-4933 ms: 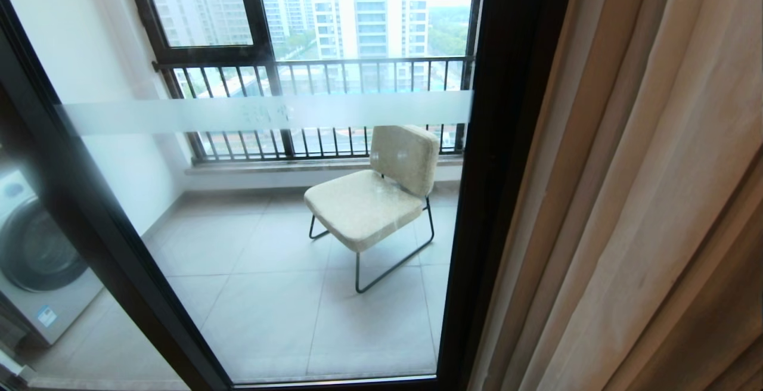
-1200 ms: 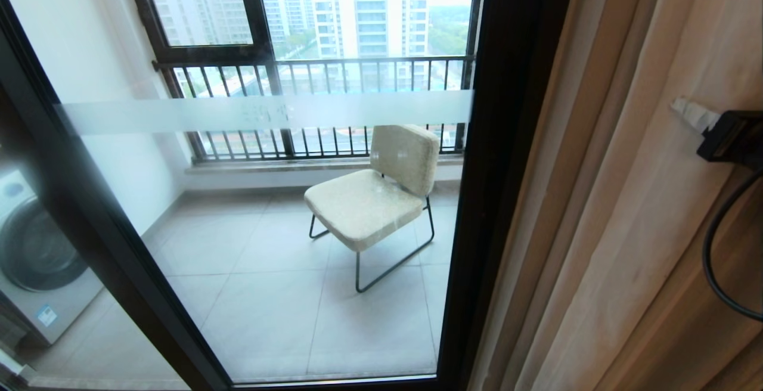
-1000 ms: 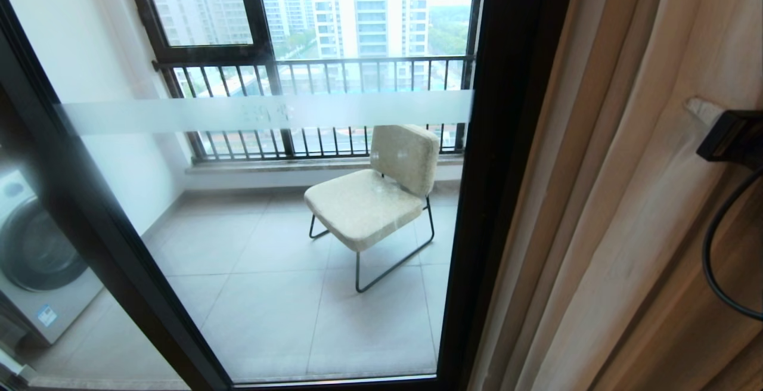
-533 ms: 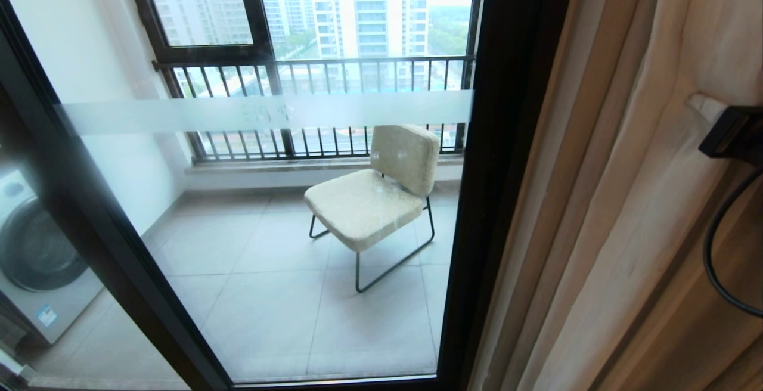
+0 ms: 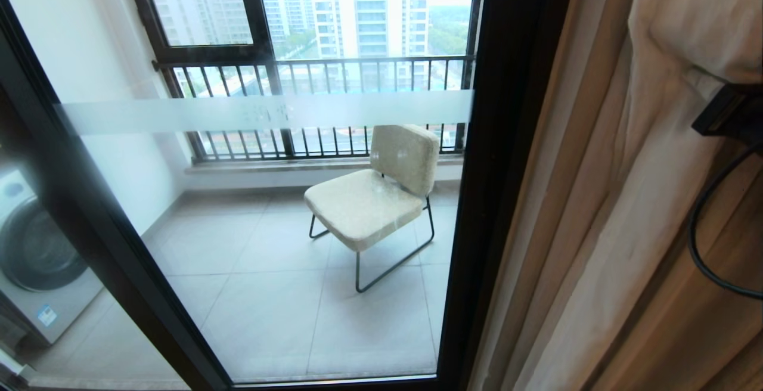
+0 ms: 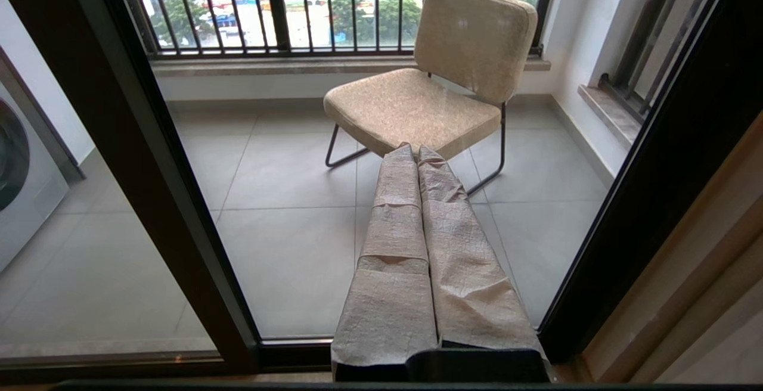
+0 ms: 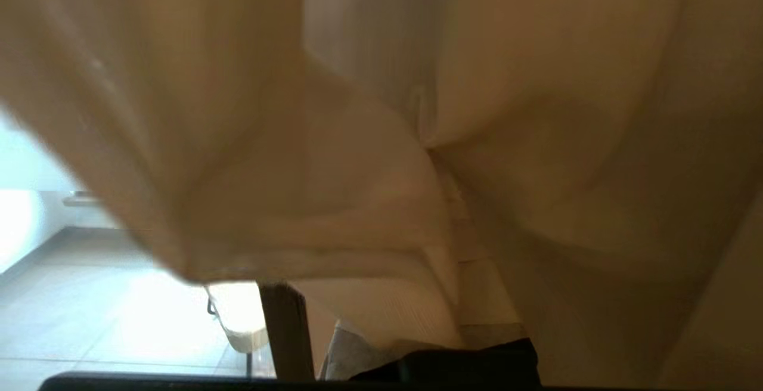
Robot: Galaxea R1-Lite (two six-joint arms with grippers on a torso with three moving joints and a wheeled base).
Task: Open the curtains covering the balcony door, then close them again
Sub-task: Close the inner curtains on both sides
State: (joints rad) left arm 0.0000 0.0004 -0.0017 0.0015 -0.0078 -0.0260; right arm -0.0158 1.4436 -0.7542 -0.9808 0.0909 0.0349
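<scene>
1. I see the curtains [image 5: 620, 212] bunched right of the balcony door [image 5: 286, 212], folds running vertically.
2. My right end effector [image 7: 444, 200], pressed together, pokes into them.
3. Left end effector [image 6: 417, 158] idles, pressed together.

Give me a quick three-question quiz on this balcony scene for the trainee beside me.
1. True or false: the curtains cover the glass of the balcony door.
2. What does the right gripper press into? A) the chair B) curtain fabric C) the door frame
3. Fill in: through the glass, a cream ____ stands on the tiled balcony floor, and a washing machine sits at the far left.

Key
1. False: they hang bunched at the right, leaving the glass bare.
2. B: fabric folds around its shut fingers in the right wrist view.
3. chair

The left gripper is shut too, parked facing the glass.
</scene>
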